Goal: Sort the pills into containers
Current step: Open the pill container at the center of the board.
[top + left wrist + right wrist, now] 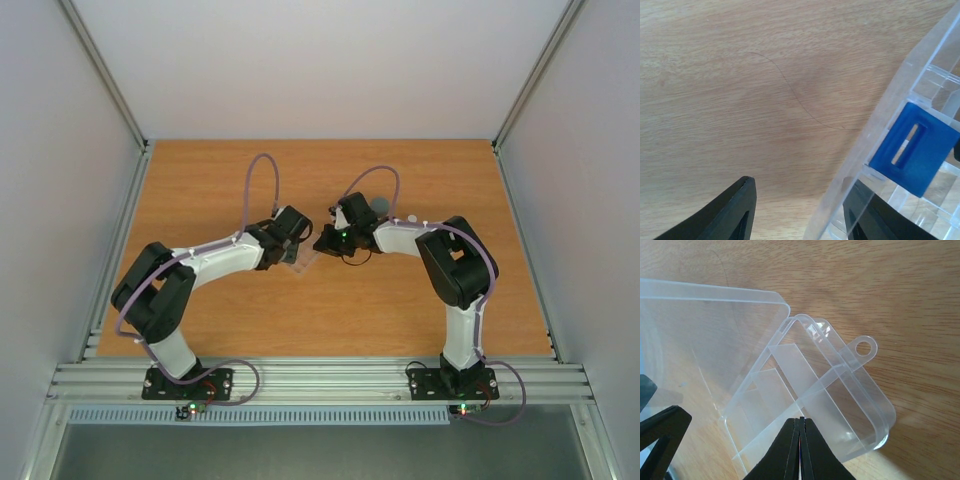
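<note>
The clear pill box point(305, 262) lies open on the wooden table between both grippers. In the right wrist view its empty cells point(810, 390) and raised clear lid point(705, 340) show. My right gripper point(800, 419) hovers over the cells, shut, with no pill showing between its pads. My left gripper point(801, 184) is open and straddles the box's clear raised lid point(880, 125) beside a blue latch point(915, 147). One finger is outside the box and one is behind the plastic. No pills are visible.
A grey bottle cap point(382, 205) and a small white object point(410, 217) sit behind the right arm. The box has a hang tab with a hole point(863, 347). Metal frame rails and white walls border the table.
</note>
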`<state>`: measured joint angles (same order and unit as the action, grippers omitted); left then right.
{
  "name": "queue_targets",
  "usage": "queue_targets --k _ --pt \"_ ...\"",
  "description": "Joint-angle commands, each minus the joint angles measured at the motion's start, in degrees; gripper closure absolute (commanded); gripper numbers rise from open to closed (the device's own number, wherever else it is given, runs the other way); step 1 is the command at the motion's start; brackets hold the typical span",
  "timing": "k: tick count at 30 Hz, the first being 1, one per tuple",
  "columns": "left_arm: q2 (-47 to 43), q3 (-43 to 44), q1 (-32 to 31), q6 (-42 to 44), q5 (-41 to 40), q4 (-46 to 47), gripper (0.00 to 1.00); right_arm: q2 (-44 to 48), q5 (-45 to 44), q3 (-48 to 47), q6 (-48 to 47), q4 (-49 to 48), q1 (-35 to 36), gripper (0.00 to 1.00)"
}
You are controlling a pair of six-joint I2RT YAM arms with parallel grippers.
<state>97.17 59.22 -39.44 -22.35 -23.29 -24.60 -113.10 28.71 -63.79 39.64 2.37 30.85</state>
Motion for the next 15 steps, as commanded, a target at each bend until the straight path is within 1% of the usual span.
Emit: queue_targets --k 1,15 --pt "-1.1 -0.8 1.5 0.5 0.5 1.8 0.50 -2.3 -2.8 -0.9 -1.4 4.1 0.3 0.97" --pt "2.0 -0.7 6.0 1.5 3.0 3.5 0.49 -3.6 -4.9 -3.5 -2.9 7.1 0.6 0.97"
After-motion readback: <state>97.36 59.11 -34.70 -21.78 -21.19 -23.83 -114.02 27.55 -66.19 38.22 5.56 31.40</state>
